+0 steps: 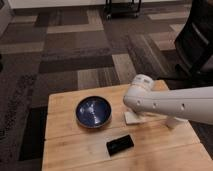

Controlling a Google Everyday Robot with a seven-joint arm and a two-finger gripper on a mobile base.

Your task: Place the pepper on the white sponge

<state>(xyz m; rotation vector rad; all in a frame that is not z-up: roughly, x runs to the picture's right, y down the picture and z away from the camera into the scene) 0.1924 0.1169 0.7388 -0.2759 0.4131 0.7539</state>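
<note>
My white arm point(165, 102) reaches in from the right across the wooden table point(75, 150). Its rounded joint is well above the white sponge point(131, 118), a flat white pad of which only the left part shows below the arm. My gripper is behind that joint, well above the sponge, and is hidden by the arm. The pepper is hidden or out of view. I cannot tell whether it is held or lies on the sponge.
A dark blue bowl point(93, 112) sits on the table left of the sponge. A black rectangular device point(120, 145) lies in front of it. A white rounded object point(176, 123) shows under the arm at the right. A dark chair point(197, 40) stands at the back right on the carpet.
</note>
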